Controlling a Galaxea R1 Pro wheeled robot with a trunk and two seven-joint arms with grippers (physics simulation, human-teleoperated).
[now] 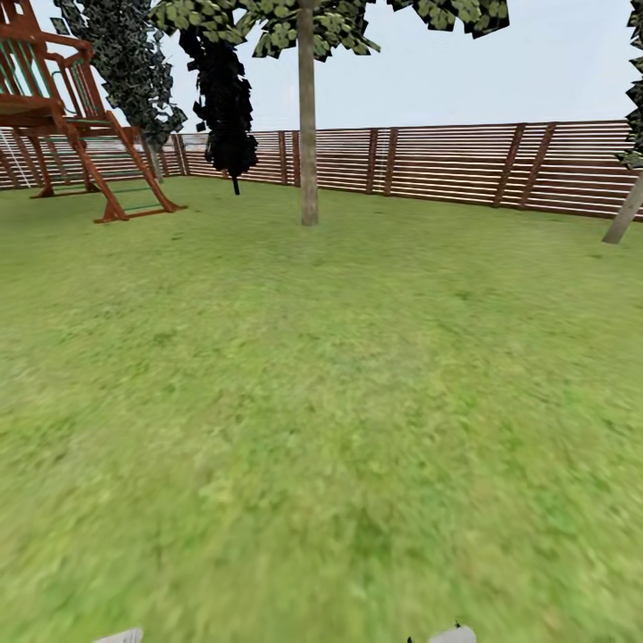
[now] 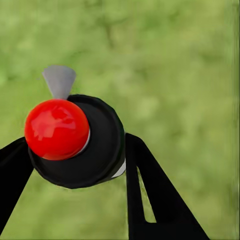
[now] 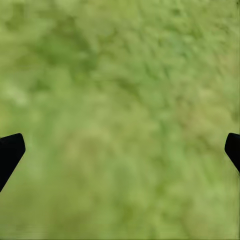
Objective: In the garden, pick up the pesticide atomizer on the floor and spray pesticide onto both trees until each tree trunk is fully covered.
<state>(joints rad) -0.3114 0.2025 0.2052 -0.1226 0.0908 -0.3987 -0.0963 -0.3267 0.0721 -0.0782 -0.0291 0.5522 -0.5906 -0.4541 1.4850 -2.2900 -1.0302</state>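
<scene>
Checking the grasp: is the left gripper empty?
No, the left gripper is shut on the pesticide atomizer, its red top facing the wrist camera.

The second tree trunk [image 1: 624,212] is cut off at the edge; lawn [image 3: 120,100] blurred.

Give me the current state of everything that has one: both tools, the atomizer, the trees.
Left tool: shut on the pesticide atomizer, over grass.
Pesticide atomizer: held, red top facing the wrist camera, grey nozzle sticking out.
Right tool: open, nothing between its fingers, over grass.
Tree trunk ahead: upright, bare, no visible coating.
Tree trunk at far right: leaning in the picture, mostly cut off.
Lawn: open between robot and trees.
</scene>
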